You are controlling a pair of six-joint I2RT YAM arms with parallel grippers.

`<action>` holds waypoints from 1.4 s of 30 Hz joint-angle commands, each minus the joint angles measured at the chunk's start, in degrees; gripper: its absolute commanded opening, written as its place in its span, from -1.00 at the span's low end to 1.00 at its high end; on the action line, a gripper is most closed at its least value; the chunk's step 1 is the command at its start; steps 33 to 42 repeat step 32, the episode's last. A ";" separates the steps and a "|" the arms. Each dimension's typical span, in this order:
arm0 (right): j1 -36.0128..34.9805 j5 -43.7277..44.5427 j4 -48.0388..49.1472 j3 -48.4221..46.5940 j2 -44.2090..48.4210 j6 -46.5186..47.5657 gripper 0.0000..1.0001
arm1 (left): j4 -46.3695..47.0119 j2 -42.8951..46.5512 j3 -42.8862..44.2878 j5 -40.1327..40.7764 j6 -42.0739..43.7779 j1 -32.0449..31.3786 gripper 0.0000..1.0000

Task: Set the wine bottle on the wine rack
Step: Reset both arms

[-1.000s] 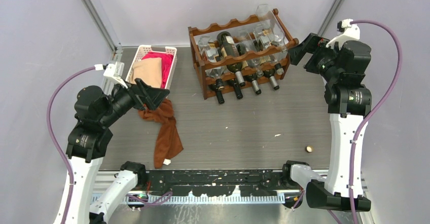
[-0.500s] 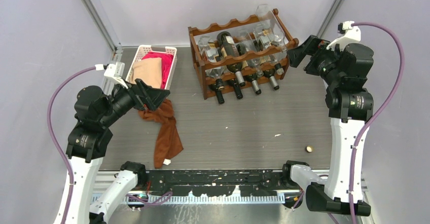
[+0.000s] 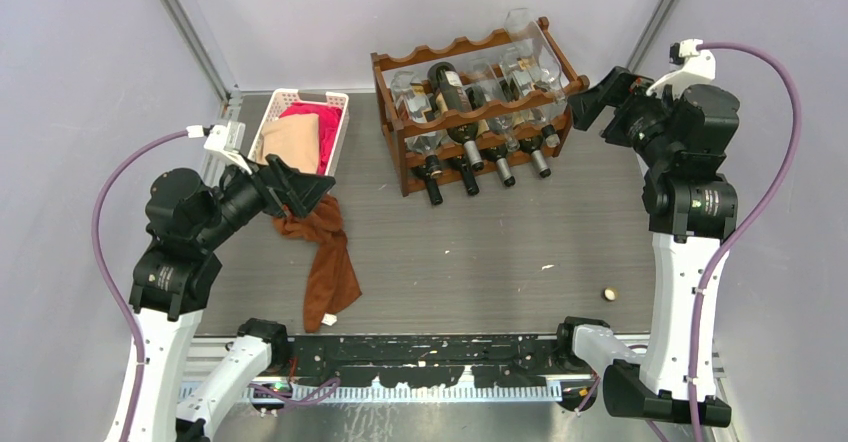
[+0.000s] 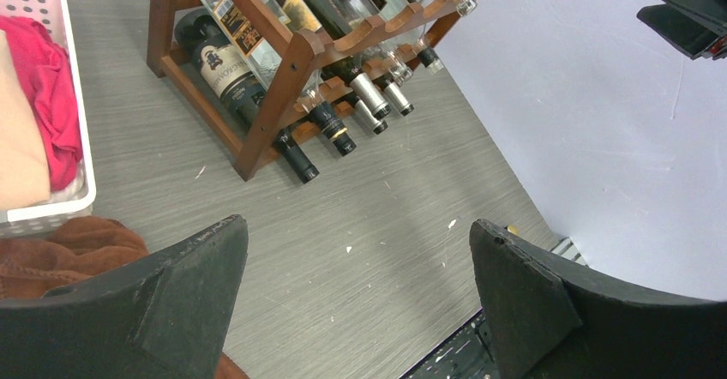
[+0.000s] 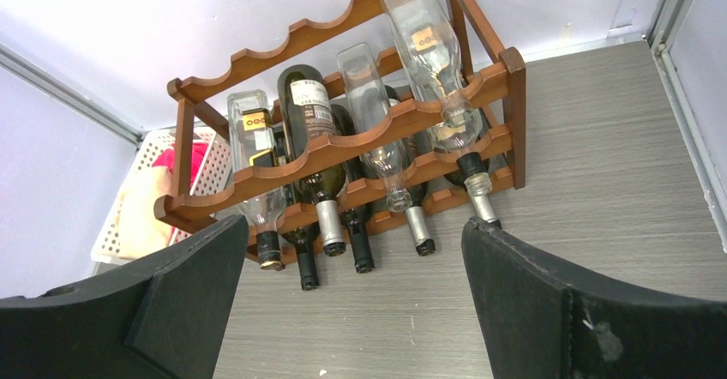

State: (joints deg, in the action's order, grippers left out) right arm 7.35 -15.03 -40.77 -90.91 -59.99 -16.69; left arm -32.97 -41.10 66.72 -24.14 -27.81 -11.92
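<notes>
Reddish-brown wood with scalloped rails: the wine rack [image 3: 470, 112] cradles every bottle I can see, each lying in a pair of dips so it cannot roll sideways. I take the clear wine bottle [image 5: 424, 45] on the top tier at the rack's right end for my task piece, as no bottle lies off the rack. Its long axis runs back to front across the rails, base raised at the rear and neck sloping down past the rack's front rail. My right gripper [image 3: 588, 102] hangs just beside the rack's right end, fingers spread wide with nothing between them, clear of the glass. My left gripper [image 3: 303, 184] sits well off the rack's left side, equally wide and empty. I judge the placing done.
</notes>
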 commanded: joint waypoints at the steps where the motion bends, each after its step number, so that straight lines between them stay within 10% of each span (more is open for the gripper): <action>1: 0.25 0.47 3.95 -2.99 0.47 -0.08 1.00 | 2.99 -0.27 3.22 -1.51 0.96 0.23 0.99; 42: 0.22 4.06 4.16 -2.76 0.45 5.34 0.99 | 4.71 -2.32 4.92 -2.04 0.57 0.23 0.99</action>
